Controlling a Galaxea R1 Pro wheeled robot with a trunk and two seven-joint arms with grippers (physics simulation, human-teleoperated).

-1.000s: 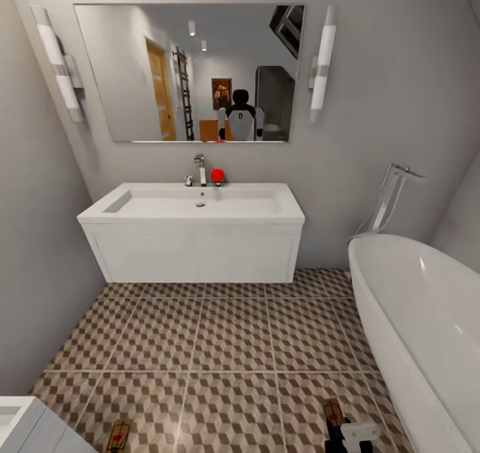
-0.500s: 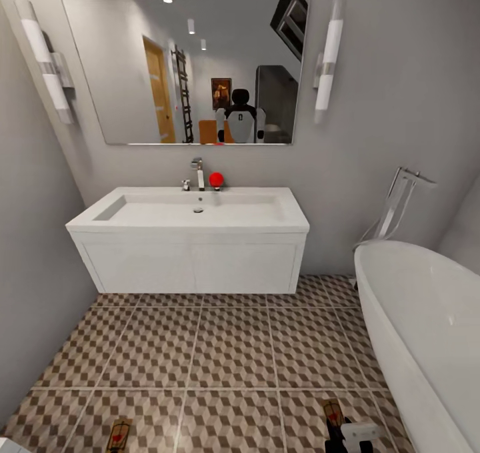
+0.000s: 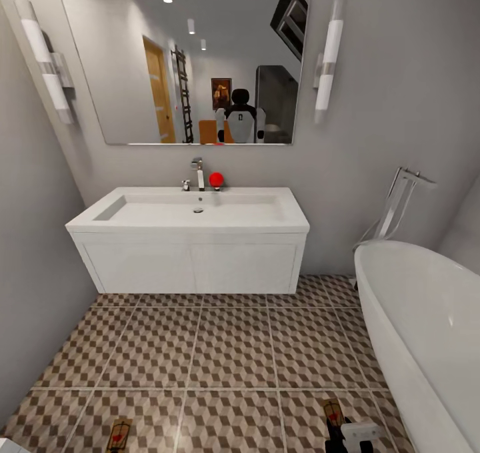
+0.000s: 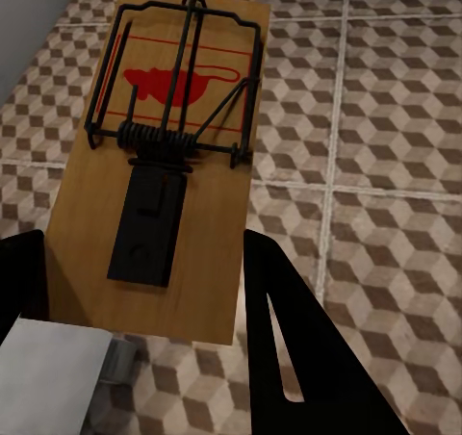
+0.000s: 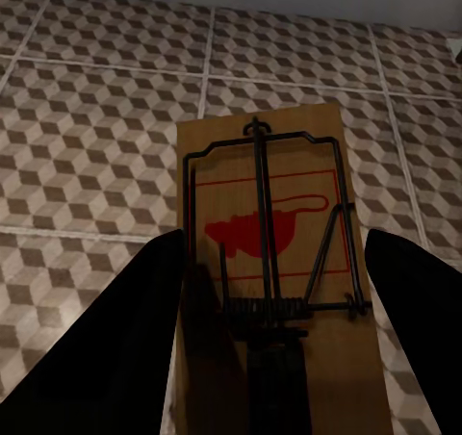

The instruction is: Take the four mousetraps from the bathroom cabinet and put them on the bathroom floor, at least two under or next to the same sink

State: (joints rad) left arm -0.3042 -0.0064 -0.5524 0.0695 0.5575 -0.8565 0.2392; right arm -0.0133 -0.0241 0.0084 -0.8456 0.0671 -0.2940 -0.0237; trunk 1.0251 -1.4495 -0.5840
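Two mousetraps show, each a tan board with dark wire and a red mouse mark. My left gripper (image 4: pixel 144 252) is shut on one mousetrap (image 4: pixel 164 146), its black fingers (image 4: pixel 289 339) pressing the board's long edges. My right gripper (image 5: pixel 274 252) is shut on the other mousetrap (image 5: pixel 269 291). In the head view the left mousetrap (image 3: pixel 120 434) and the right mousetrap (image 3: pixel 333 413) sit at the bottom edge over the cube-patterned bathroom floor (image 3: pixel 227 346). The white bathroom sink (image 3: pixel 193 213) with its chrome tap (image 3: pixel 198 173) stands straight ahead on a wall-hung vanity. The cabinet is in view.
A white oval bathtub (image 3: pixel 427 333) fills the right side, with a chrome filler (image 3: pixel 397 206) behind it. Grey walls close in on the left and behind. A mirror (image 3: pixel 187 69) hangs above the sink and a red ball (image 3: pixel 216 179) rests by the tap.
The whole picture shifted a second ago as the camera moved, and the sink now looks larger and lower. Both traps keep their places in the grippers. Nothing differs over the last half second.
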